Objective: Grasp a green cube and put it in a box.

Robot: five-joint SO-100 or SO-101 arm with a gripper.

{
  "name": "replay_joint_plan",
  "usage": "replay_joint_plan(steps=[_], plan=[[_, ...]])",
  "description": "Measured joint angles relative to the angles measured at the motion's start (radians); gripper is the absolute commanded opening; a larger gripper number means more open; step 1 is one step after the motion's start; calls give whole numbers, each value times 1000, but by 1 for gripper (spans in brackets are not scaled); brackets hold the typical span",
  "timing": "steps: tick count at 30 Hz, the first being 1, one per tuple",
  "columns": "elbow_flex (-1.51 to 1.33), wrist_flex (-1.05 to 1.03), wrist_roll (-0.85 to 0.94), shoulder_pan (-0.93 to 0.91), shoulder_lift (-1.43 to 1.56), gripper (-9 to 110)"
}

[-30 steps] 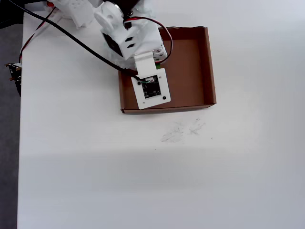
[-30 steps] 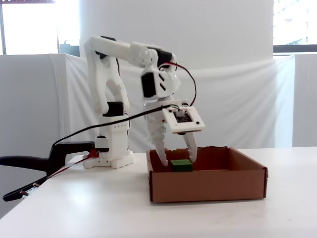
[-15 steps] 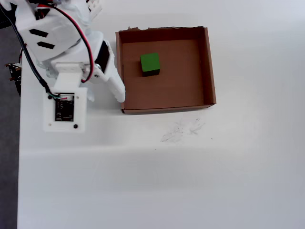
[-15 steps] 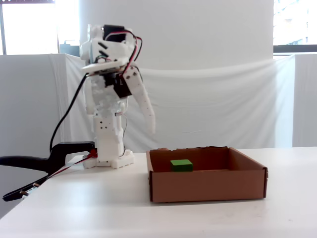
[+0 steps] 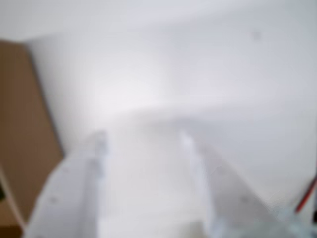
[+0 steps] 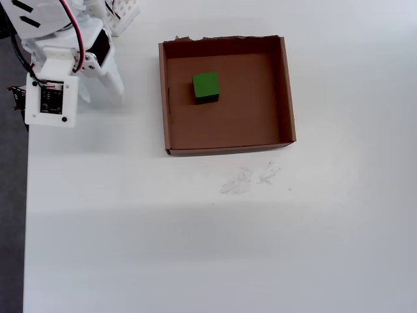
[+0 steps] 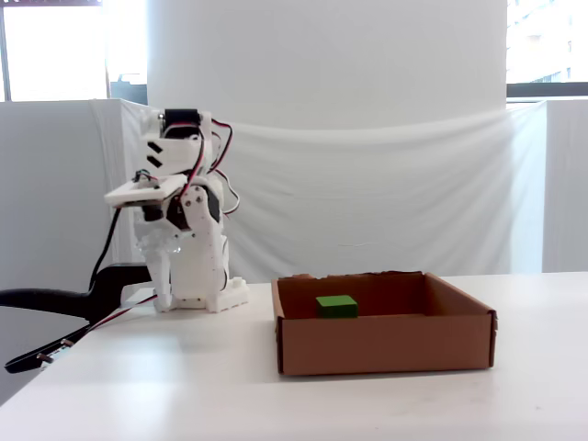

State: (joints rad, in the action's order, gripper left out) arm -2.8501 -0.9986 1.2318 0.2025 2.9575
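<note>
The green cube (image 6: pixel 206 87) lies inside the box (image 6: pixel 287 91), in its upper left part in the overhead view. In the fixed view the cube (image 7: pixel 336 306) shows above the front wall of the box (image 7: pixel 386 344). My gripper (image 6: pixel 111 87) is folded back by the arm's base, left of the box and apart from it. In the blurred wrist view my gripper (image 5: pixel 143 136) is empty: two white fingers (image 5: pixel 96 163) stand apart over the white table. A brown piece of the box (image 5: pixel 20 124) shows at the left edge.
The arm's base and its red and black wires (image 6: pixel 49 78) stand at the table's upper left corner in the overhead view. The table's left edge (image 6: pixel 26 195) borders dark floor. Faint scuff marks (image 6: pixel 247 177) lie below the box. A black clamp (image 7: pixel 55 303) juts out at the left.
</note>
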Motion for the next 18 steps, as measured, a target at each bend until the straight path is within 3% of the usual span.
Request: replay_joint_plan(steps=[8, 18], plan=[[-121, -71, 41, -17, 195, 20], [-127, -181, 58, -17, 233, 21]])
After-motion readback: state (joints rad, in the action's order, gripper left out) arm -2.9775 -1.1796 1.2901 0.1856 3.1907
